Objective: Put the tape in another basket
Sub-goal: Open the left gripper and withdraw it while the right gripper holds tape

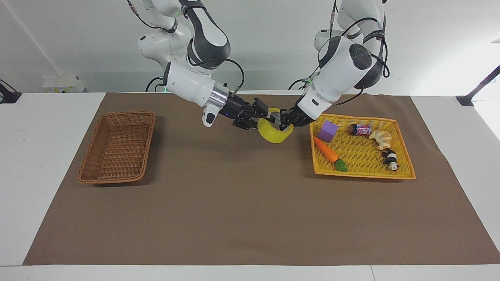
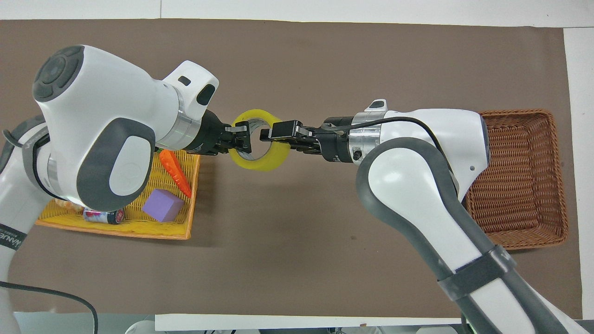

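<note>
The yellow tape roll (image 1: 275, 134) hangs in the air over the brown mat, between the two baskets; it also shows in the overhead view (image 2: 260, 162). My left gripper (image 1: 282, 121) is shut on the roll's wall on the side toward the yellow basket, also seen from overhead (image 2: 240, 139). My right gripper (image 1: 268, 116) is at the roll's other side, open, one finger in the ring and one outside its wall (image 2: 274, 138). The dark brown wicker basket (image 1: 117, 146) sits empty at the right arm's end (image 2: 515, 181).
A yellow-orange basket (image 1: 363, 173) at the left arm's end holds a purple cube (image 1: 327, 130), a carrot (image 1: 326, 150), a small can (image 1: 360, 129) and other small things. The left arm covers part of it from overhead (image 2: 116, 230).
</note>
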### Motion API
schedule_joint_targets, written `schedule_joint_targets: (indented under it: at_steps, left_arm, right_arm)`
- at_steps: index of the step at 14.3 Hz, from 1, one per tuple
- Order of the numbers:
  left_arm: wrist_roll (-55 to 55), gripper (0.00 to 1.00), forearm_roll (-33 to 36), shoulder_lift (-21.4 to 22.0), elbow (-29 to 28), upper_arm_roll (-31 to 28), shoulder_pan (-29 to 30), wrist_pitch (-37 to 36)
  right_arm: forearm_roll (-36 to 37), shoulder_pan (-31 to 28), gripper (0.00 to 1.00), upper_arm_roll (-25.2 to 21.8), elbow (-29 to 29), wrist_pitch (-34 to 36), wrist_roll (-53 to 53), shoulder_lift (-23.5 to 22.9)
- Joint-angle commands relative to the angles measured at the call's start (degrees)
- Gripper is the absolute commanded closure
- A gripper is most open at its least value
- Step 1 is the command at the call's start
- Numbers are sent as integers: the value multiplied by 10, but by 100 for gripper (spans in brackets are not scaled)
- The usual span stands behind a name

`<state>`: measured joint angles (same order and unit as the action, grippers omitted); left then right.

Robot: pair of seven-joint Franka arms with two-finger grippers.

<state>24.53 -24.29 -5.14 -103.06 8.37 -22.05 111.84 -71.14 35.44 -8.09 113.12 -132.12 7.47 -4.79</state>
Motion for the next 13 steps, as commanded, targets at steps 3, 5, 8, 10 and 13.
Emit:
schedule_joint_targets:
  at_steps: [3,5,8,10,13]
  left_arm:
    - [6,94,-1,-1,11,-5,0,-12]
    - [25,56,-2,-2,14,-5,0,-10]
    - [37,7,-1,12,15,-8,1,-18]
    - [35,6,2,28,22,-9,20,-46]
    - [32,4,31,40,71,-9,63,-120]
  right_arm:
    - [3,-18,100,0,9,29,0,15]
    - [3,-19,100,0,8,31,-1,15]
    - [2,-19,100,0,7,31,-1,15]
    - [2,-19,100,0,5,30,-1,14]
    - [3,-40,100,-3,7,40,2,22]
